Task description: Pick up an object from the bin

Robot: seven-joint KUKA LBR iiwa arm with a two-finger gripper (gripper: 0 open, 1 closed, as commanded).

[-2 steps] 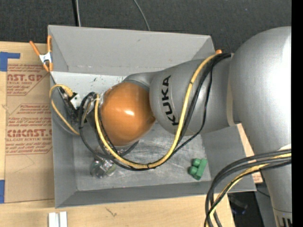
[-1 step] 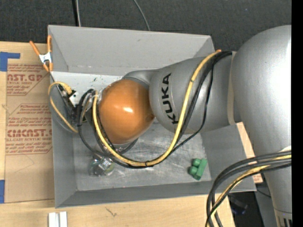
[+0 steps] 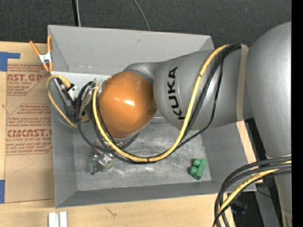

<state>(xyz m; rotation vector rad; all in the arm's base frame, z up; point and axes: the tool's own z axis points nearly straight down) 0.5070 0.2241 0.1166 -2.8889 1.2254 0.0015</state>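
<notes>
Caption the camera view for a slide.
KUKA arm with orange wrist cover reaches into grey bin; small green block lies at lower right.

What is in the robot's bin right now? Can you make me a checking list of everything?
Surface: grey metal bin, its floor scuffed and mostly bare.
Job's things: one small green block on the floor at the front right, well apart from the arm.
Clutter: nothing seen.
Grippers: the gripper sits low over the floor's front left, under the orange wrist cover. I cannot tell if it is open or shut.
Cables: yellow and black cables loop from the arm round the cover and hang just above the floor.
Surroundings: dark background behind the bin.
</notes>
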